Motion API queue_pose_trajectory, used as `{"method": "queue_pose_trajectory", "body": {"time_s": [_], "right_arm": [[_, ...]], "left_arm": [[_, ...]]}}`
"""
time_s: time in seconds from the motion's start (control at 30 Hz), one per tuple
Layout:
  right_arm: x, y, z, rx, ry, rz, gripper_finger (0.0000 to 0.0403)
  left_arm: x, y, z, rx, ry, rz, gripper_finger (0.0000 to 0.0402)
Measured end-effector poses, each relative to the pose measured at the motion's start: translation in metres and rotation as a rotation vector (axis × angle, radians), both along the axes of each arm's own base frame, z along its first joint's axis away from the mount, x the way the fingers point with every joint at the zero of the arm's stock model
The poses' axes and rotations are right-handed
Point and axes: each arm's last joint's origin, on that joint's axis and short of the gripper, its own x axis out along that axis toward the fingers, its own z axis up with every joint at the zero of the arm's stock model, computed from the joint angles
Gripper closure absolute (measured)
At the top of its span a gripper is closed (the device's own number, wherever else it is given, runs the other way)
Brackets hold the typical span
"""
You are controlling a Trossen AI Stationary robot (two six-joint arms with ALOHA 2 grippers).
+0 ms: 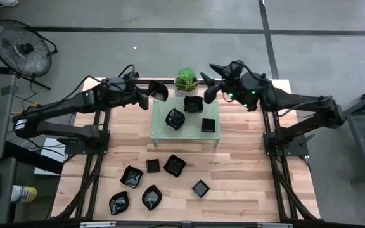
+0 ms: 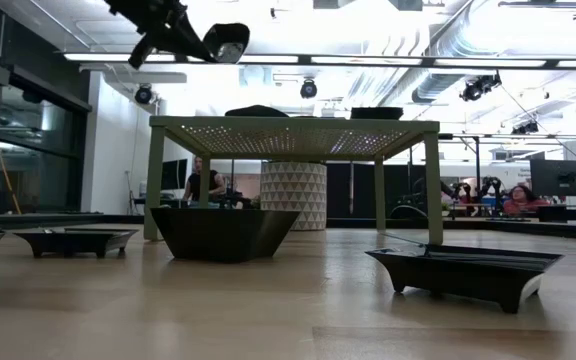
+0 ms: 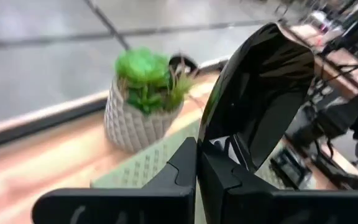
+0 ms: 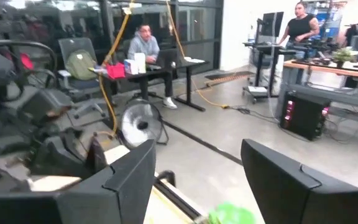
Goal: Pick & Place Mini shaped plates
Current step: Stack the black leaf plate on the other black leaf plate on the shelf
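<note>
Place: we read this as a robotics lab set in an open-plan office.
Rig: we see a wooden bench (image 1: 233, 164) on a dark metal frame, with two dark robot arms mounted at its sides.
Floor: we note grey concrete marked with dark lines, and a floor fan (image 1: 23, 47) standing on it.
Ceiling: we see exposed ducts (image 2: 448, 70) and long strip lights.
Furniture: we see desks (image 4: 160, 65) with monitors, office chairs and loose cables.
People: we see a person (image 4: 143, 46) seated at a laptop and another person standing (image 4: 300, 28) at a far desk.
Walls: we see glass partitions behind the desks.
</note>
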Motion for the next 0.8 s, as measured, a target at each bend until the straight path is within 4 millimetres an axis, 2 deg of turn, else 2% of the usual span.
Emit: {"method": "queue_pose_trajectory", "body": {"time_s": [0.2, 0.37, 0.6, 0.8], "right_arm": [[-0.028, 0.002, 0.003, 0.025, 0.083, -0.045, 0.0171], [-0.047, 0.003, 0.001, 0.053, 0.161, -0.060, 0.0171], [-0.067, -0.002, -0.009, 0.130, 0.250, 0.035, 0.0171], [-0.080, -0.004, -0.029, 0.195, 0.252, 0.116, 0.0171]], "left_arm": [[0.003, -0.001, 0.017, -0.137, 0.071, -0.031, 0.0401], [0.017, 0.001, 0.021, -0.252, 0.100, -0.074, 0.0401], [0.047, 0.006, -0.001, -0.471, 0.162, -0.136, 0.0401], [0.064, 0.008, -0.018, -0.622, 0.207, -0.171, 0.0401]]}}
